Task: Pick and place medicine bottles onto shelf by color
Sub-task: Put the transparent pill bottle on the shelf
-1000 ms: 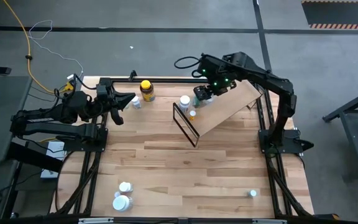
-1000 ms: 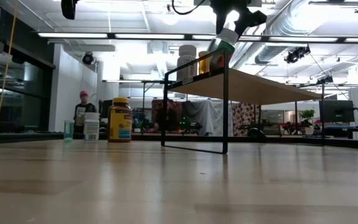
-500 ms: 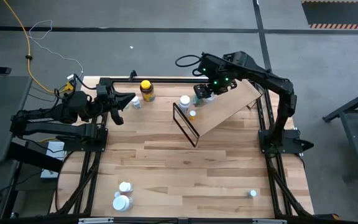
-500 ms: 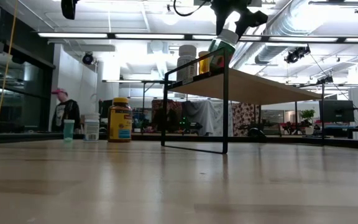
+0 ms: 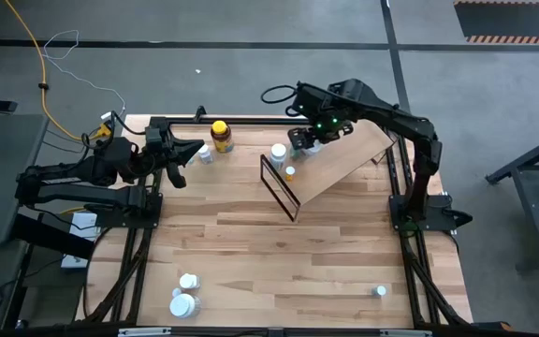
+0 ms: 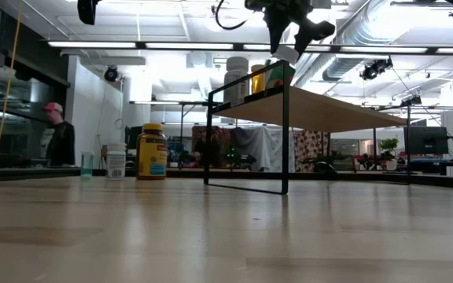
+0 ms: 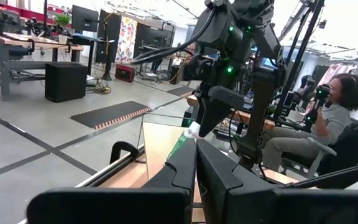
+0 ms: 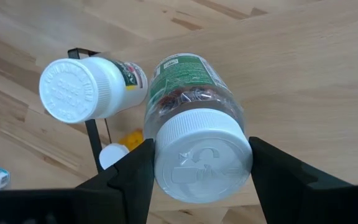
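My right gripper [image 5: 299,139] is over the left end of the light-wood shelf [image 5: 335,161], shut on a clear bottle with a green label and white cap [image 8: 194,124]. A white bottle [image 5: 278,152] and a small white-capped orange-yellow bottle [image 5: 290,171] stand on the same shelf end. An amber bottle with a yellow cap [image 5: 220,134] and a small white bottle [image 5: 205,154] stand on the table at the far left. My left gripper [image 5: 195,150] hangs shut and empty beside them. My right gripper pinches the bottle's white cap [image 8: 166,155] between its two fingers, one on each side of the cap. The fingers come from above, pointing down. The bottle hangs slightly tilted below them [image 6: 280,72], its base down at the shelf board; whether it rests there I cannot tell.
Two white bottles [image 5: 184,293] stand near the table's front left, and one small bottle [image 5: 380,291] near the front right. The shelf's black wire end frame [image 6: 246,134] stands on the table. A person [image 6: 56,134] is in the room beyond the table.
My right gripper has gone a little toward the table's left edge and down with the green-labelled bottle. The bottle now sits lower, at the shelf board. The person in the background has walked to the left.
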`<control>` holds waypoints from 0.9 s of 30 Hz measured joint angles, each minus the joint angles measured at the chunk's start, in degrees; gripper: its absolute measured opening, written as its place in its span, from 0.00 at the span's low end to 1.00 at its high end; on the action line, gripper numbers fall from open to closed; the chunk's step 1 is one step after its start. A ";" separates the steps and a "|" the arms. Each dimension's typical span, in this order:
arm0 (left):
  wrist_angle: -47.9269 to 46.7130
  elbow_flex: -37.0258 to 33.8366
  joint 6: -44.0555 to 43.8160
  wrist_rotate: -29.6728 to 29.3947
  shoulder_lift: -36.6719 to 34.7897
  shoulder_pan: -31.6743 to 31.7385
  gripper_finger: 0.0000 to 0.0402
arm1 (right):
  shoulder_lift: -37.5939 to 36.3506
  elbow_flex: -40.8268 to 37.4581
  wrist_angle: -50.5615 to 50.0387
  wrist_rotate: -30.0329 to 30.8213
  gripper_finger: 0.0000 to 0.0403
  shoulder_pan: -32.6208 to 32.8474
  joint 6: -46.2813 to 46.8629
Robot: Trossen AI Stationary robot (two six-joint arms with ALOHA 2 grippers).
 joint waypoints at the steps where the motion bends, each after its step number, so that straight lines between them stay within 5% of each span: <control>1: 0.00 0.00 0.00 0.00 0.00 -0.01 0.01 | 0.21 0.00 0.01 0.01 0.51 -0.03 -0.17; 22: -0.47 0.00 0.04 0.00 0.00 0.00 0.01 | 0.30 0.00 0.05 0.36 0.62 0.10 -4.53; 27: -0.47 0.00 0.04 0.00 0.00 0.00 0.01 | 0.30 0.00 0.64 4.37 0.62 0.10 -5.97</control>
